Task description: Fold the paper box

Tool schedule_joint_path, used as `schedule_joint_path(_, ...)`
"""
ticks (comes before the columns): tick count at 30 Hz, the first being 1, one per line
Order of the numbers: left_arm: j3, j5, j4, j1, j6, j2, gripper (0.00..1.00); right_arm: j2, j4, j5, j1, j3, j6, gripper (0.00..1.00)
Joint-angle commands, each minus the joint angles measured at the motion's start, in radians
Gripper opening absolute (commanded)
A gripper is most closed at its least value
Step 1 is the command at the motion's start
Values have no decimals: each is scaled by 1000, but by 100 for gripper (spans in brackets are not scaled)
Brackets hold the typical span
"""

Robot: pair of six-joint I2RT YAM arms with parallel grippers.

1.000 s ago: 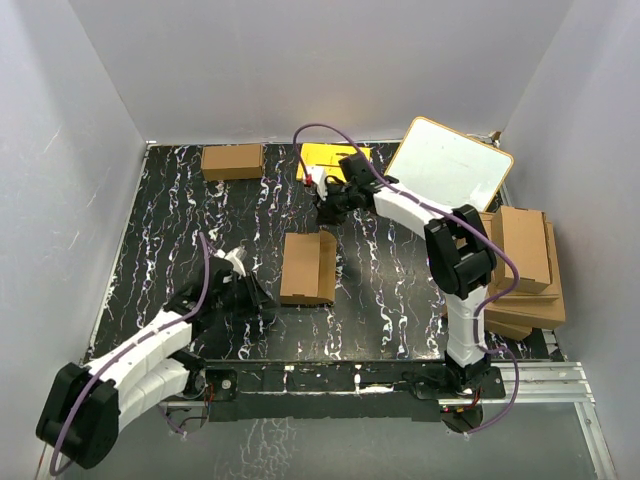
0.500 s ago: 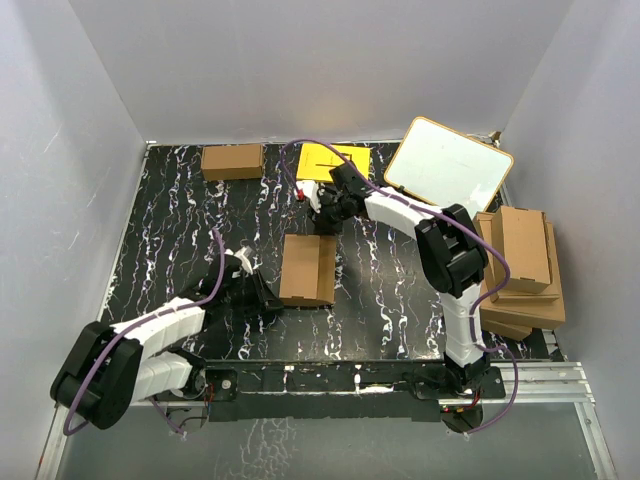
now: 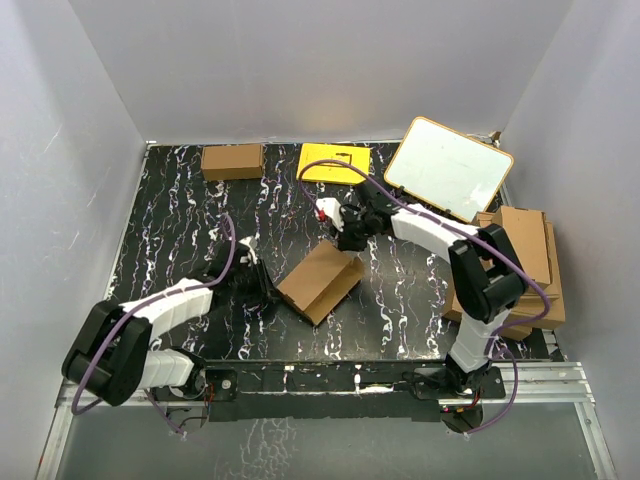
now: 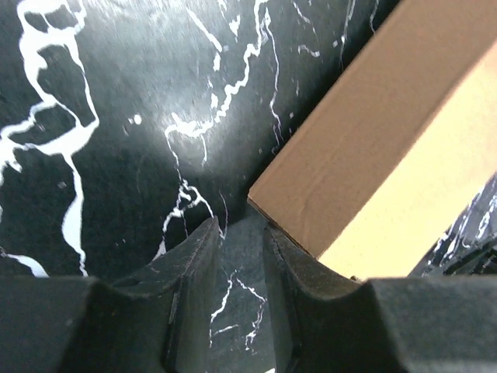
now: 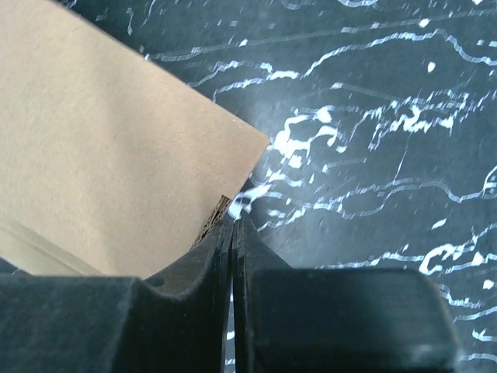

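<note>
Since a second ago the plain brown cardboard paper box has swung askew at the centre of the black marbled table. The left gripper, slightly spread and empty, sits just at its 9 o'clock corner, seemingly as a stop. The right gripper, fingers pressed together, is at the 1 o'clock corner, likely pivoting it.

The left arm stretches low toward the middle, the left gripper with jaws slightly parted. The right arm bends leftward, the right gripper with jaws pressed together.
</note>
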Motion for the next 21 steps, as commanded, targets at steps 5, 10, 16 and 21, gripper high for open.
schedule_joint_path(5, 197, -2, 26, 15, 84, 157, 30, -193, 35, -59, 23, -202, 3, 8)
schedule_joint_path(10, 306, 15, 6, 25, 126, 256, 31, -270, 49, -81, 22, -299, 14, 8)
schedule_joint_path(16, 491, 82, -41, 37, 193, 416, 31, -332, 68, -174, 23, -377, 28, 9)
schedule_joint_path(21, 653, 57, -132, 50, 267, 518, 32, -342, 36, -285, 24, -399, -13, 12)
